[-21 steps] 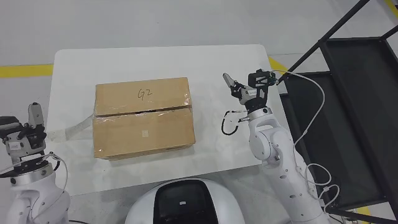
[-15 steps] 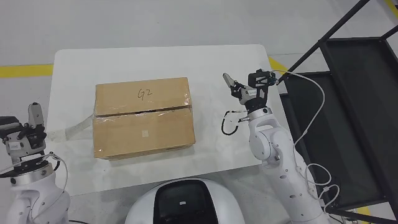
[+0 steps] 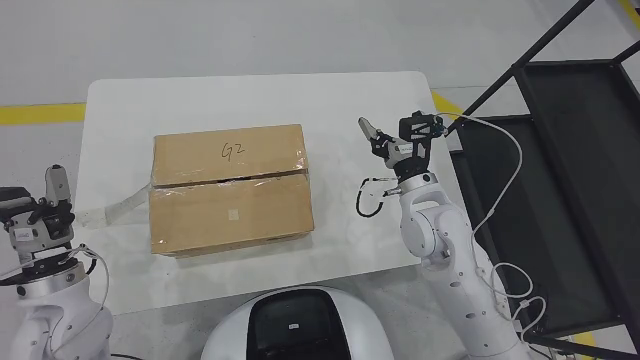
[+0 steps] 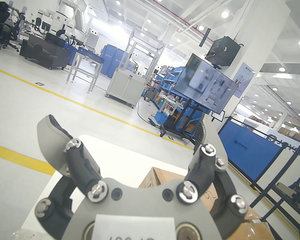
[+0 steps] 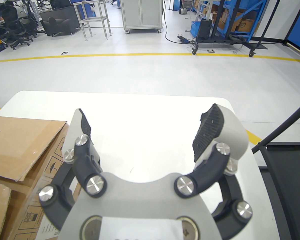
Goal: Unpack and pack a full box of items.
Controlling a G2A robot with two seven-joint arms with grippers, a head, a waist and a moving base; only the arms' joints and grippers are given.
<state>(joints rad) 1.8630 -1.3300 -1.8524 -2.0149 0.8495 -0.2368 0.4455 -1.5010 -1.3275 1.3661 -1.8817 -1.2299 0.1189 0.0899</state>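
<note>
The box (image 3: 228, 188) is sitting on the white table (image 3: 260, 100), left of its middle, with both top flaps folded down and meeting along a seam that is running left to right. The far flap is bearing a handwritten mark, and at the seam's right end its edge is lying slightly apart from the near flap. What looks like a strip of clear tape (image 3: 125, 203) is trailing from the box's left side onto the table, though the top view is too faint there to be sure. The left gripper (image 4: 126, 126) is hovering at the near left, just outside the table's edge and well apart from the box, with its fingers spread wide and nothing between them; its wrist view is looking across the table's corner at the box beyond. The right gripper (image 5: 145, 116) is hanging over the bare right part of the table, near the box's right side but not touching it, and its fingers are likewise standing wide apart around nothing. A black rack (image 3: 560, 180) is standing just beside the table's right edge, and yellow floor lines (image 3: 40, 113) are running past the table on both sides.
</note>
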